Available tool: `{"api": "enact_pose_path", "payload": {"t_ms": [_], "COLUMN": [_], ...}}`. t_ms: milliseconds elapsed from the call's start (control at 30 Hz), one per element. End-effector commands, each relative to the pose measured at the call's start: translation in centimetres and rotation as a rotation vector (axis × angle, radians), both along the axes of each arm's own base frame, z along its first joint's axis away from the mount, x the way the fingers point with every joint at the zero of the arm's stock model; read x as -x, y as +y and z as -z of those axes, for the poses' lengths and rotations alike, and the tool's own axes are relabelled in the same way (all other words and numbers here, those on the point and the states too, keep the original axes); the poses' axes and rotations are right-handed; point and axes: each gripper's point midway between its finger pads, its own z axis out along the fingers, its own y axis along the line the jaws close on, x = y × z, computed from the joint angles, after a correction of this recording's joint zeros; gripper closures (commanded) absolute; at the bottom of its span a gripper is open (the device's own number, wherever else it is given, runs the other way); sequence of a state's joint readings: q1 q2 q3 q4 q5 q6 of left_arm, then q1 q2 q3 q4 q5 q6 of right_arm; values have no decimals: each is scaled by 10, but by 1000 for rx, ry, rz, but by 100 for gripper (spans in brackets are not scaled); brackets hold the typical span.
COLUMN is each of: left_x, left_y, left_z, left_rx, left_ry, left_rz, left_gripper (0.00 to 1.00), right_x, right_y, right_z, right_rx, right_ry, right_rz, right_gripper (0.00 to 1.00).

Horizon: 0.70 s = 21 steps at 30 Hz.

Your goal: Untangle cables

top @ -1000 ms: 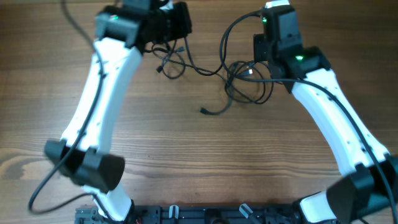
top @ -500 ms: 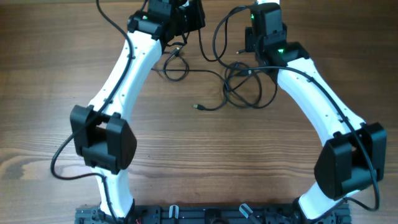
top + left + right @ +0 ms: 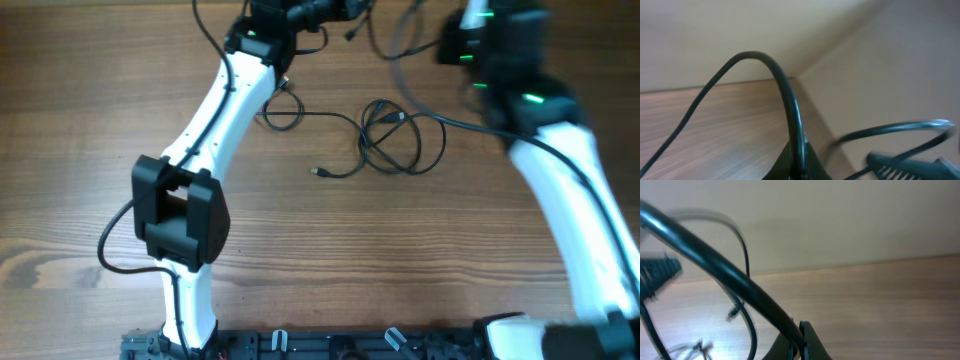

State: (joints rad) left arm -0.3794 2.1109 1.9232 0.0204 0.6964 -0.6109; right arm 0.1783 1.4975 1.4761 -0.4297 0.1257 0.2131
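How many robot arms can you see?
2. The left arm slants up from the bottom left towards the top middle; the right arm runs up the right side. No more seem hidden.

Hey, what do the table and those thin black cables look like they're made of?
The table looks like wood or wood-look laminate with a matte finish, judging by its brown grain streaks. The cables are probably plastic- or rubber-jacketed cord, black and slightly glossy, bending in loose loops.
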Motion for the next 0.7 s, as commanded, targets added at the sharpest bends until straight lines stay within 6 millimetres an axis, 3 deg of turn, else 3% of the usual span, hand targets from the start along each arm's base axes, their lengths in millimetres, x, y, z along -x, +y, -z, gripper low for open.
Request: {"api": "enact_pose_path", "payload": {"t_ms": [0, 67, 200, 233, 267, 300, 367, 467, 667], "left_x": [46, 57, 82, 91, 94, 95, 94, 81, 71], "left_y": [-56, -88, -136, -146, -150, -150, -146, -122, -84], "left_z": [-25, -21, -4, 2, 8, 16, 32, 51, 42], "left_rx": [58, 42, 13, 2, -16, -44, -91, -148, -76], "left_ry": [-13, -13, -5, 5, 21, 44, 91, 158, 213], "left_rz": [124, 68, 30, 42, 35, 13, -5, -19, 144], "left_gripper": [96, 96, 96, 91, 50, 0, 0, 0, 0], "right_x": [26, 39, 51, 54, 55, 57, 56, 57, 56], "right_y": [-44, -77, -113, -119, -123, -125, -125, -125, -126], "right_z": [-34, -29, -4, 1, 4, 6, 6, 7, 6], "right_rx": [-73, -92, -139, -141, -142, -143, -146, -146, -166], "right_ry": [-38, 4, 104, 127, 139, 147, 146, 148, 146], "right_rz": [41, 97, 189, 208, 217, 223, 226, 226, 240], "right_gripper": [96, 96, 96, 96, 96, 96, 96, 96, 96]}}
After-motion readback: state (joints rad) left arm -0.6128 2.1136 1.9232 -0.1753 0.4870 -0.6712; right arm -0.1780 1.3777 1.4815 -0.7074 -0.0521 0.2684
